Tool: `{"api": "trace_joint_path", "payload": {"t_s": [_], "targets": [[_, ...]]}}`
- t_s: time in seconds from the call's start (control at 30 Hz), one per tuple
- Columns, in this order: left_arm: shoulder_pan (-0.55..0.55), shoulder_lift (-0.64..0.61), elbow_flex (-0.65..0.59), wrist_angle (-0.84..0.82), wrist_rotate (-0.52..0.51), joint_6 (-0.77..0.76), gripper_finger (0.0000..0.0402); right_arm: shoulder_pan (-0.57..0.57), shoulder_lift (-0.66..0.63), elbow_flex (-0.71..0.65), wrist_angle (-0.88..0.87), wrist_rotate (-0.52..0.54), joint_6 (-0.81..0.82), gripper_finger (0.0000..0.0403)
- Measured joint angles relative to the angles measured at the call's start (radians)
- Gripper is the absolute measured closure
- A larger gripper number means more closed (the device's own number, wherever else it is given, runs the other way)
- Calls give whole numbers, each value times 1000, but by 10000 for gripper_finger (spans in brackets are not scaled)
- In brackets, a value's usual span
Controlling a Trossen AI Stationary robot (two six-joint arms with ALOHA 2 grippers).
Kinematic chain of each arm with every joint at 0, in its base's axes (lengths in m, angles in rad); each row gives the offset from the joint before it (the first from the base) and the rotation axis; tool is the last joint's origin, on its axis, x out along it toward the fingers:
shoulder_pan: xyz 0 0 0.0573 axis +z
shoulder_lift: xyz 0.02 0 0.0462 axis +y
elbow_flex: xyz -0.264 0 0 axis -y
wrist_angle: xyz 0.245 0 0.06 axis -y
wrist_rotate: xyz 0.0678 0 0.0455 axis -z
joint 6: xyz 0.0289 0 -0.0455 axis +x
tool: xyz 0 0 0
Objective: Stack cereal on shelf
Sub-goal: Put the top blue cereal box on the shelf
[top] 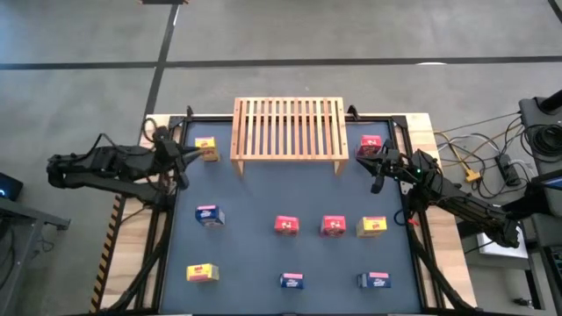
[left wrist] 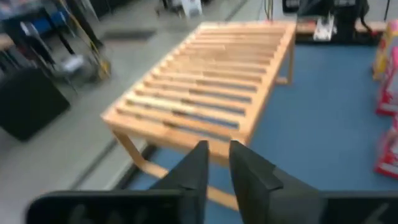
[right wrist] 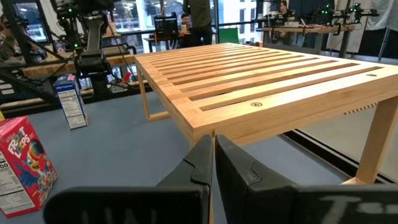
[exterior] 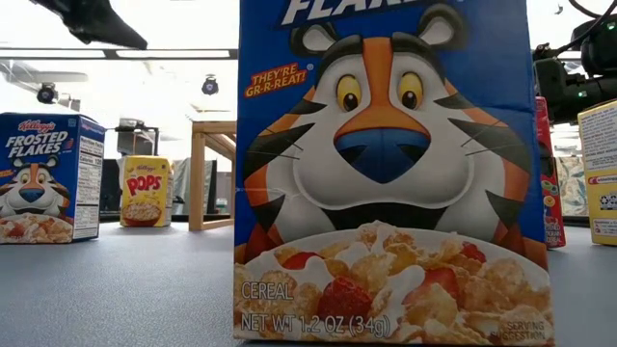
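Both grippers hang empty beside the light wooden slatted shelf (top: 289,129); none of the small cardboard cereal boxes is on it.

The left gripper (top: 182,156), its dark fingers (left wrist: 200,167) a narrow gap apart, sits off the shelf's left end, just beside a yellow box (top: 207,147). The right gripper (top: 379,164), fingers pressed together, sits off the shelf's right end, near a red box (top: 371,144). Across the dark table mat (top: 255,254) stand the other boxes: a blue one (top: 209,215), two red (top: 286,225) and a yellow (top: 371,226) in a row, then yellow (top: 202,273) and two blue (top: 291,281) along the near edge.
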Motion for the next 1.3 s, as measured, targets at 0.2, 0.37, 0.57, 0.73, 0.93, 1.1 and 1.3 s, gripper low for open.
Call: {"api": "trace_joint_path", "payload": {"t_s": [0.2,0.37,0.57,0.73,0.93,1.1,1.3], "targets": [[0,51,-22,-32,141,-86,202,0,0,0,0,0,-1,394],[0,99,-24,-34,294,-205,117,0,0,0,0,0,-1,394],[-14,152,-36,-115,352,-226,102,0,0,0,0,0,-1,394],[-31,161,-91,-126,460,-239,105,0,0,0,0,0,-1,394],[-57,143,-116,-127,517,-295,105,0,0,0,0,0,-1,394],[-107,101,-151,-149,472,-355,105,0,0,0,0,0,-1,394],[-223,31,-226,-91,419,-503,106,0,0,0,0,0,0,394]]}}
